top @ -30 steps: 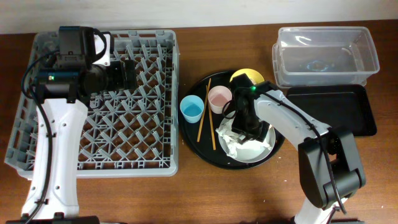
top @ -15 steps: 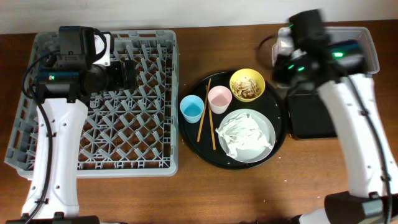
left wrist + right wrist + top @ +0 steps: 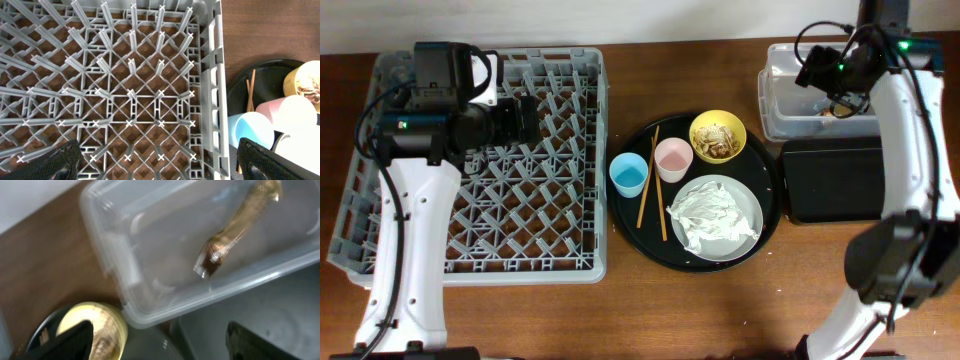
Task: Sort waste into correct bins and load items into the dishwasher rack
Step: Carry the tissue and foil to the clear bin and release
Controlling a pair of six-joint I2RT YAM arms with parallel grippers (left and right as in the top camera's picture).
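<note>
My right gripper [image 3: 820, 78] [image 3: 160, 342] is open and empty over the clear tub [image 3: 778, 108] [image 3: 110, 255]. The gold-brown wrapper [image 3: 235, 227] lies inside that tub. The crumpled napkin [image 3: 705, 215] lies on the grey plate [image 3: 748, 205]. The yellow bowl [image 3: 718, 135] [image 3: 95, 330] holds food scraps. The blue cup [image 3: 628, 176] [image 3: 252, 131], the pink cup [image 3: 673, 158] [image 3: 295, 107] and the chopsticks [image 3: 648, 180] [image 3: 250, 90] sit on the round black tray. My left gripper [image 3: 523, 118] [image 3: 160, 165] is open and empty above the dishwasher rack [image 3: 470, 200] [image 3: 215, 75].
The shallow black rectangular tray [image 3: 850, 180] lies just in front of the clear tub. The round black tray [image 3: 650, 240] sits between the rack and the bins. Bare wooden table runs along the front edge.
My right arm has swung from the plate on the round tray up to the clear tub. The wrapper now lies in the tub. The left arm has not moved.
</note>
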